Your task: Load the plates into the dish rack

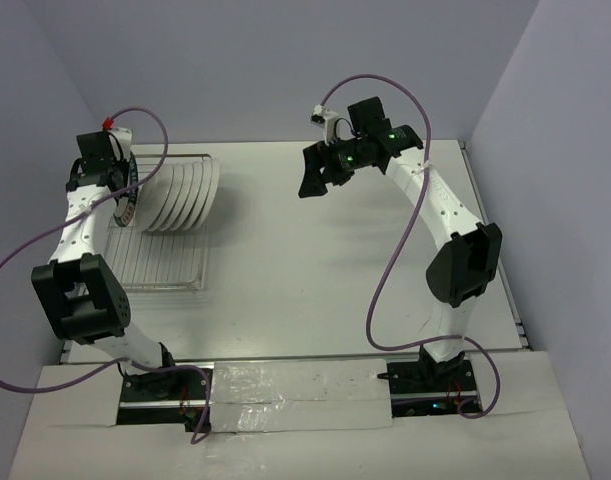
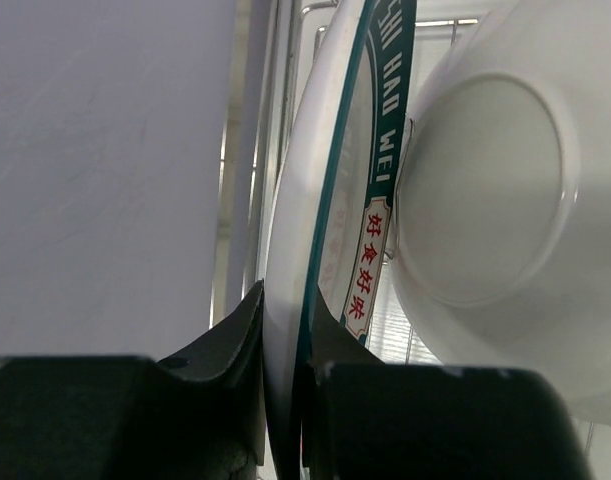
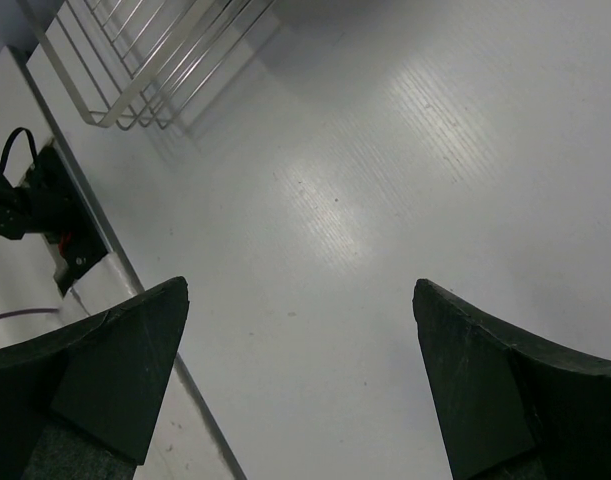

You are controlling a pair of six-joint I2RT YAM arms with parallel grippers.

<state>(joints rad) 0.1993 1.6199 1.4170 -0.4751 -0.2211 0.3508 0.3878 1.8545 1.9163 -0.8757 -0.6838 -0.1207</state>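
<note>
The silver wire dish rack (image 1: 160, 262) lies at the left of the table. Several white plates (image 1: 185, 193) stand on edge in its far end. My left gripper (image 1: 123, 190) is shut on the rim of a teal-rimmed plate (image 2: 330, 200) with red characters, held on edge at the rack's far left, next to the back of another white plate (image 2: 485, 190). My right gripper (image 1: 320, 175) is open and empty, held above the bare table at the far middle; its fingertips (image 3: 145, 340) frame bare tabletop.
The rack's near corner (image 3: 135, 90) shows in the right wrist view, with the black base of my left arm at the table's edge. Grey walls enclose the table at the left, back and right. Purple cables loop off both arms.
</note>
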